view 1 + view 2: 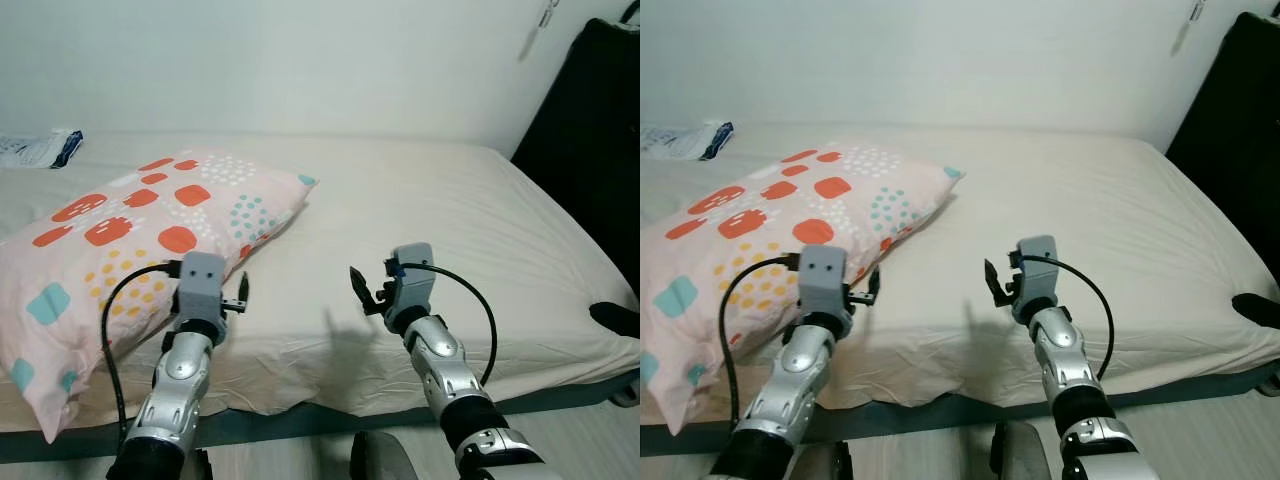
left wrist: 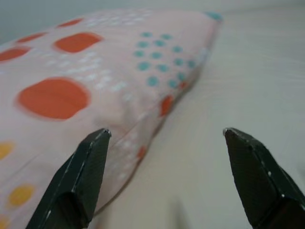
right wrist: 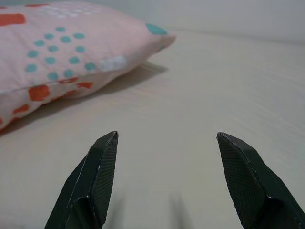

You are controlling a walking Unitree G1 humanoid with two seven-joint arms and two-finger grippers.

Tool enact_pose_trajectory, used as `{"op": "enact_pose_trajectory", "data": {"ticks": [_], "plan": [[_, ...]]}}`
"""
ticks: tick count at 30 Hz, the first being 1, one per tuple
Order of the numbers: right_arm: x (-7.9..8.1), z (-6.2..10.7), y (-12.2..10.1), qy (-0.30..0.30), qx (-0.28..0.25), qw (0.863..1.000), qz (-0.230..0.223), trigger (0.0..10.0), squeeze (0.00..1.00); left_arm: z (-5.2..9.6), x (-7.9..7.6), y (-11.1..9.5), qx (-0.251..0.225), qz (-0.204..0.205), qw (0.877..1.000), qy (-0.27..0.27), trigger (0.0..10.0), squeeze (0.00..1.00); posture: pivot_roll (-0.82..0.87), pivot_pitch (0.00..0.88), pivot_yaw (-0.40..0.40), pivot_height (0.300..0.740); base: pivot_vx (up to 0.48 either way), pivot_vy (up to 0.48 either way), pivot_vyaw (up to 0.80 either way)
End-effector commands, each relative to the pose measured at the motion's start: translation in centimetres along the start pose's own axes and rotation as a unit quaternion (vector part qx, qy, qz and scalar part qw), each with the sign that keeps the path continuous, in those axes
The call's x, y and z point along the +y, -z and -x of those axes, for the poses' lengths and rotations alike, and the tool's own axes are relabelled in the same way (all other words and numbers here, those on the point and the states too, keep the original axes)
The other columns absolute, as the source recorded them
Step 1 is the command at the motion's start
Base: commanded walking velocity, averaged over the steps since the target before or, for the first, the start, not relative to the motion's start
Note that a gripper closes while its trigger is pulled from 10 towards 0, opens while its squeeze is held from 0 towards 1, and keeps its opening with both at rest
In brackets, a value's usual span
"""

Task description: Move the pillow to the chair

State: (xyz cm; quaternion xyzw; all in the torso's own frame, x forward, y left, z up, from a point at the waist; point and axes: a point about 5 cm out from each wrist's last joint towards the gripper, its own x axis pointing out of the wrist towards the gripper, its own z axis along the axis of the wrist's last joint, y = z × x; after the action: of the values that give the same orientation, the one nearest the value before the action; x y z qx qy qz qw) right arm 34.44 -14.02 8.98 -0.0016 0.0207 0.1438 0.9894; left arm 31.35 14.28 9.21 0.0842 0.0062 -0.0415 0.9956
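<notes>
A pink pillow (image 1: pixel 130 240) with orange, teal and yellow patches lies on the left half of the bed (image 1: pixel 450 220). My left gripper (image 2: pixel 164 136) is open at the pillow's near right edge, one finger (image 2: pixel 78 176) over the fabric, the other over bare sheet. My right gripper (image 3: pixel 164 143) is open too, well above the sheet in the middle of the bed, to the right of the pillow (image 3: pixel 62 57), with nothing between its fingers. In the head views both arms reach over the bed's front edge, the left (image 1: pixel 195 300) and the right (image 1: pixel 410 290).
A white and blue packet (image 1: pixel 40 148) lies at the bed's far left corner. A black object (image 1: pixel 590 140) stands against the wall to the right of the bed. A white wall runs behind the bed. Floor shows below the mattress front edge.
</notes>
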Motion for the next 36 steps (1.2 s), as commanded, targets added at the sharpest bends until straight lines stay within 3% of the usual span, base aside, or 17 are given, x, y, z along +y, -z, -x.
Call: {"op": "enact_pose_trajectory", "data": {"ticks": [1,3,4,5,6,7,9,11,12,13,14,15,20,23,29,32,36], "plan": [[-0.2,-0.2,-0.3,0.005,-0.002,1.0,-0.004,10.0,0.0,-0.7,-0.7,0.1,0.001,-0.072,0.997,0.021,10.0,1.0,-0.01,0.0,-0.125,0.563,0.0,0.0,0.0],[-0.3,-0.3,-0.5,0.004,-0.004,1.0,-0.002,10.0,0.0,-1.5,-1.3,-0.3,-0.007,-0.118,0.993,0.028,10.0,1.0,-0.01,0.0,-0.121,0.563,0.0,0.0,0.0],[-0.3,-0.4,-0.6,0.005,-0.005,1.0,-0.001,10.0,0.0,-2.3,-1.9,-0.9,-0.021,-0.169,0.985,0.034,10.0,1.0,-0.02,0.0,-0.12,0.563,0.0,0.0,0.0],[-0.3,-0.4,-0.6,0.005,-0.005,1.0,-0.001,10.0,0.0,-2.3,-1.9,-0.9,-0.021,-0.169,0.985,0.034,10.0,1.0,-0.02,0.0,-0.12,0.563,0.0,0.0,0.0],[-0.5,-0.4,-0.8,0.007,-0.007,1.0,-0.001,10.0,0.0,-3.0,-2.8,-1.7,-0.043,-0.218,0.974,0.04,10.0,1.0,-0.02,0.0,-0.117,0.563,0.0,0.0,0.0],[-0.5,-0.4,-0.8,0.007,-0.007,1.0,-0.001,10.0,0.0,-3.0,-2.8,-1.7,-0.043,-0.218,0.974,0.04,10.0,1.0,-0.02,0.0,-0.117,0.563,0.0,0.0,0.0],[-0.7,-0.4,-0.9,0.012,-0.008,1.0,-0.002,10.0,0.0,-4.0,-4.5,-2.6,-0.066,-0.32,0.944,0.051,10.0,1.0,-0.02,0.0,-0.108,0.563,0.0,0.0,0.0],[-0.7,-0.4,-0.9,0.012,-0.008,1.0,-0.002,10.0,0.0,-4.0,-4.5,-2.6,-0.066,-0.32,0.944,0.051,10.0,1.0,-0.02,0.0,-0.108,0.563,0.0,0.0,0.0],[-0.8,-0.4,-0.9,0.014,-0.008,1.0,-0.003,10.0,0.0,-4.2,-4.8,-2.6,-0.068,-0.347,0.934,0.051,10.0,1.0,-0.03,0.0,-0.106,0.563,0.0,0.0,0.0],[-0.7,-0.4,-0.8,0.015,-0.009,1.0,-0.004,10.0,0.0,-4.5,-4.9,-2.4,-0.057,-0.382,0.921,0.05,10.0,0.8,-0.04,0.001,-0.093,0.563,0.0,0.0,0.0],[-0.7,-0.4,-0.8,0.015,-0.009,1.0,-0.005,10.0,0.0,-4.7,-4.9,-2.2,-0.049,-0.403,0.913,0.049,10.0,0.8,-0.04,0.001,-0.093,0.563,0.0,0.0,0.0],[-0.6,-0.3,-0.8,0.014,-0.01,1.0,-0.006,10.0,0.0,-4.9,-4.6,-1.9,-0.038,-0.419,0.906,0.046,10.0,0.0,-0.04,0.02,-0.086,0.563,0.0,0.0,0.0],[-0.4,-0.4,-0.6,0.011,-0.002,1.0,-0.008,10.0,0.0,-5.2,-3.9,-1.3,-0.013,-0.458,0.888,0.044,10.0,0.0,-0.04,0.032,-0.082,0.563,0.0,0.0,0.0],[0.2,-0.2,-0.5,-0.004,0.0,1.0,-0.009,10.0,0.0,-5.7,-1.7,-0.8,0.019,-0.516,0.856,0.016,10.0,0.0,-0.06,0.092,-0.058,0.563,0.0,0.0,0.0],[0.3,-0.1,-0.4,-0.005,-0.001,1.0,-0.009,10.0,0.0,-5.8,-1.0,-0.8,0.027,-0.529,0.848,0.006,10.0,0.0,-0.06,0.099,-0.051,0.563,0.0,0.0,0.0],[0.1,0.1,-0.3,0.0,0.002,1.0,-0.01,10.0,0.0,-6.1,1.2,-0.9,0.055,-0.543,0.837,-0.02,10.0,0.0,-0.07,0.109,-0.035,0.563,0.0,0.0,0.0],[0.0,0.2,-0.2,0.002,0.003,1.0,-0.012,10.0,0.0,-6.2,2.3,-0.9,0.073,-0.547,0.834,-0.028,10.0,0.0,-0.07,0.105,-0.036,0.563,0.0,0.0,0.0]]}}
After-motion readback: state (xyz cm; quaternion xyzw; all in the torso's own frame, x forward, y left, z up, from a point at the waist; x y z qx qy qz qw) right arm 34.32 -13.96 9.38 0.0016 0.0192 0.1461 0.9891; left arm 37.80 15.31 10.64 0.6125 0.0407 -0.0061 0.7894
